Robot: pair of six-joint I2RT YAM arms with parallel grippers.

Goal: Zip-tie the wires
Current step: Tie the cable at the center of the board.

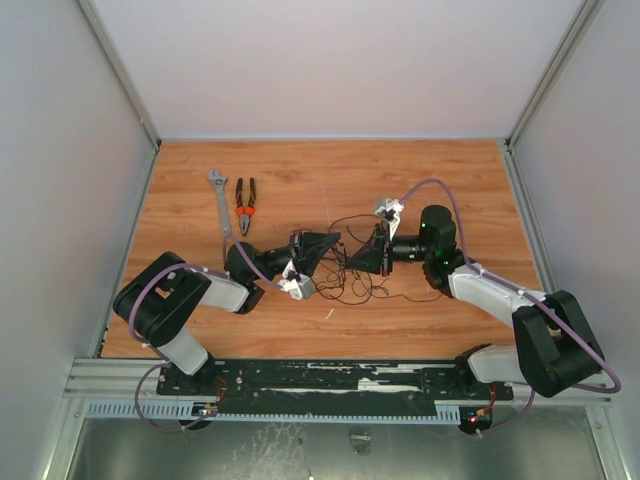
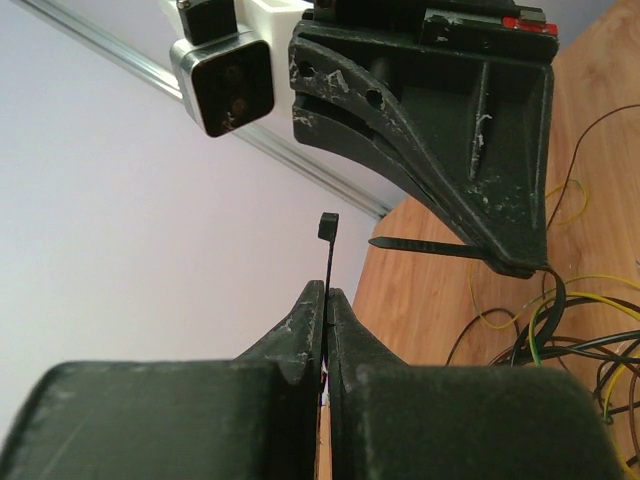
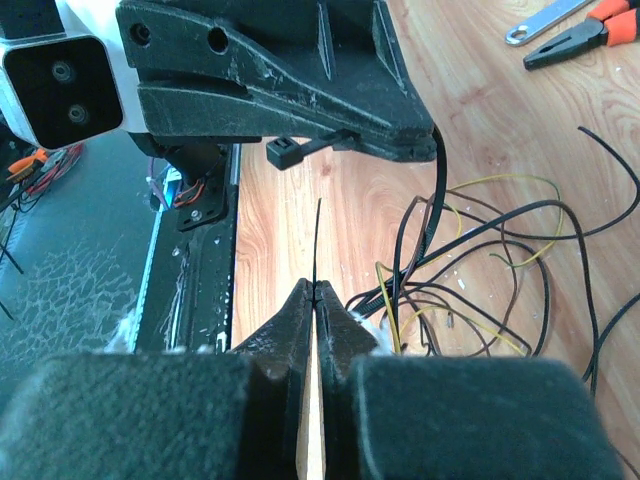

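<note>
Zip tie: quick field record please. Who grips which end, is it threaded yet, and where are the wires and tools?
left gripper: shut on thin stiff black plastic zip tie, just below its square head
right gripper: shut on its pointed tail
threaded: no, tail and head apart
wires: thin black and olive-yellow tangle, beneath both grippers
tools: orange-handled pliers, silver wrench, far left

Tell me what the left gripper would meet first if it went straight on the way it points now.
Probably the right gripper, facing it closely just ahead. Depth is unclear: the pointed tail of the zip tie, sticking out of that gripper, could touch the left gripper first.
</note>
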